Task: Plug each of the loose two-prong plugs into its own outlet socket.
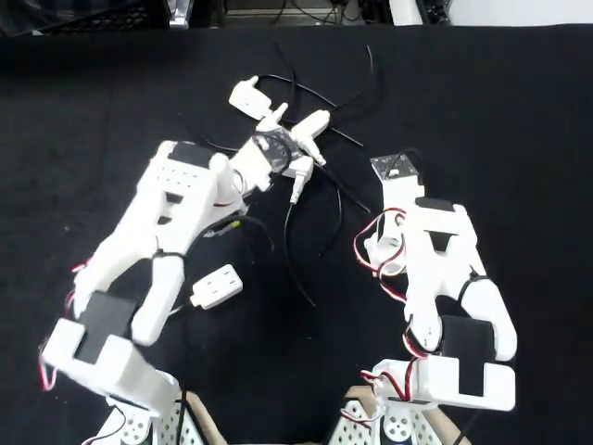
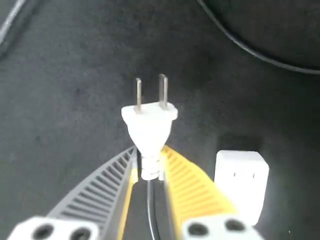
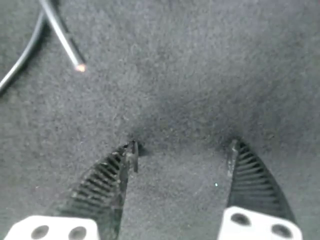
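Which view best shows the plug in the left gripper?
The left wrist view: the plug sits centred, both prongs clear, its neck clamped in the left gripper. The high view shows it small among cables. The right wrist view faces black cloth.

White plug (image 2: 149, 127) on a black cord (image 2: 150, 212), left pincer (image 2: 149, 159) ribbed grey and yellow, white outlet socket (image 2: 241, 177), black tablecloth (image 2: 60, 75).
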Robot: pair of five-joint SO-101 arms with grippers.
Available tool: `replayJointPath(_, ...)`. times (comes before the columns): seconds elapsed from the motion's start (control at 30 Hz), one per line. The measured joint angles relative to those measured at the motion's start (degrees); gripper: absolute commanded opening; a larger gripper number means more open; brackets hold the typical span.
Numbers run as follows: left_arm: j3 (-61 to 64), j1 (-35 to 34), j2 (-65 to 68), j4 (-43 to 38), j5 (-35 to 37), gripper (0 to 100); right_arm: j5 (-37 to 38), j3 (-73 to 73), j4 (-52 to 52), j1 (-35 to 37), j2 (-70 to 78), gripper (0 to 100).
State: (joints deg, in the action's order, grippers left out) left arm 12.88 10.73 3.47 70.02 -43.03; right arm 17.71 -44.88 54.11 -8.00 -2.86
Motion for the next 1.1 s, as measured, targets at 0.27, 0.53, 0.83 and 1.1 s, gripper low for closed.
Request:
replayJointPath(0.27,5.1,5.6,-8.8,8.0,0.0,3,0.0,0.0,0.0,0.0,0.0,29.0)
replayJointPath(0.53,24.8,16.5,-10.7,8.0,1.9,5,-0.2,0.0,0.0,0.0,0.0,29.0)
replayJointPath(0.83,33.1,17.8,-9.8,-0.2,9.6,22,-0.2,-0.3,0.0,0.0,0.0,29.0)
replayJointPath(1.1,33.8,18.2,-9.8,-0.8,11.6,22,-0.2,-0.3,0.0,0.0,0.0,29.0)
